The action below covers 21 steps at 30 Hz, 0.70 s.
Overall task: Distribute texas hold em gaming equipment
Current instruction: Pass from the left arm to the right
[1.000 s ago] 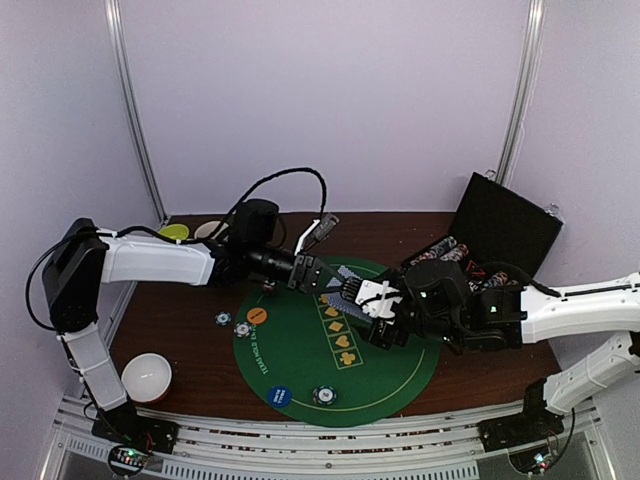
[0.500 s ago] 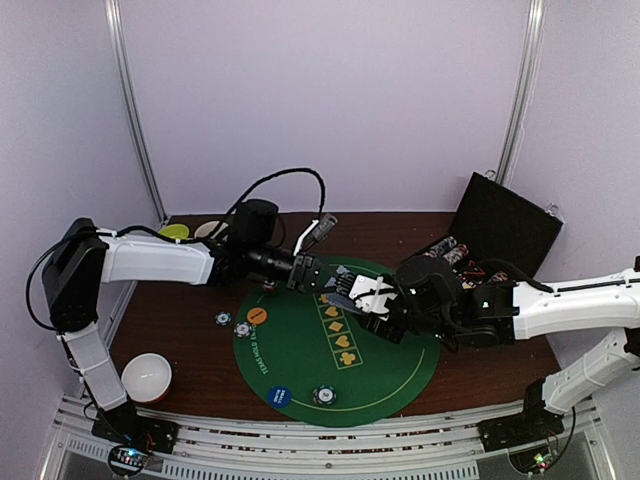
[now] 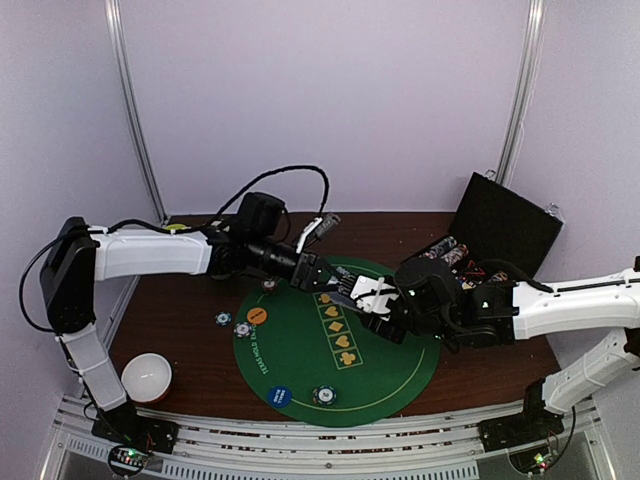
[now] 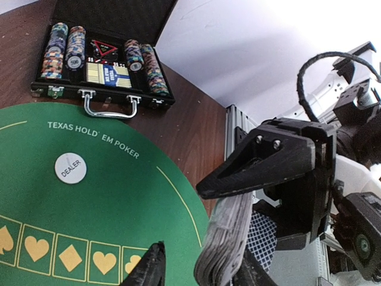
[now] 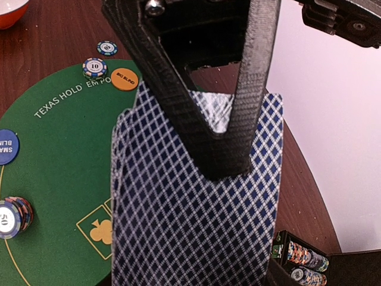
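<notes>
Left hand [image 3: 325, 287] at right hand's [image 3: 372, 300] cards [image 5: 196, 226]

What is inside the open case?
Rows of chips flank a blue box in the case, with a red triangle behind. Anything beneath them is covered.

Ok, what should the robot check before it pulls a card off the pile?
1. Right gripper shut on the deck: ok.
2. Left gripper open, at the deck's edge: ok.
3. Deck squared up: not ok, cards slightly fanned.
4. Only one card between the left fingers: cannot tell.
5. Bare green mat below for dealing: ok.
</notes>
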Available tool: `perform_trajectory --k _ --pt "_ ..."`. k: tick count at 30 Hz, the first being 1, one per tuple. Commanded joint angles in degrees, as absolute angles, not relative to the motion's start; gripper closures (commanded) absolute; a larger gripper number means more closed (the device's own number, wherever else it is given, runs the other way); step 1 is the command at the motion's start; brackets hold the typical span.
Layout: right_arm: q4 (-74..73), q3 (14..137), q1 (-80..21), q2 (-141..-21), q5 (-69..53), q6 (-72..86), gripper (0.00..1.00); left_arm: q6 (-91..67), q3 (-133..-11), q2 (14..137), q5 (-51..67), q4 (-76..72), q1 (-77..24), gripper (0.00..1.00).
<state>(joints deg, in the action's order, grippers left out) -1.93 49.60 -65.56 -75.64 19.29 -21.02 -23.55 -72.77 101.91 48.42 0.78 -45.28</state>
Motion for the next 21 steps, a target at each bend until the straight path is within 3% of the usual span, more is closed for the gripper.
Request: perform_trajectory --k 1,12,21 --pt "-1.3 49.8 -65.8 -74.2 20.2 -20.7 0.49 -19.8 -74.9 99.9 45.6 3.5 -44.7 0.56" --pt "-1.6 49.9 -65.9 -74.3 20.2 -20.9 0.5 -19.0 -75.7 98.1 47.8 3.2 -44.3 0.31" --pt "-2.0 49.8 -65.9 -74.2 20.3 -20.8 0.5 -17.8 -76.7 97.1 44.8 6.7 -43.1 0.33"
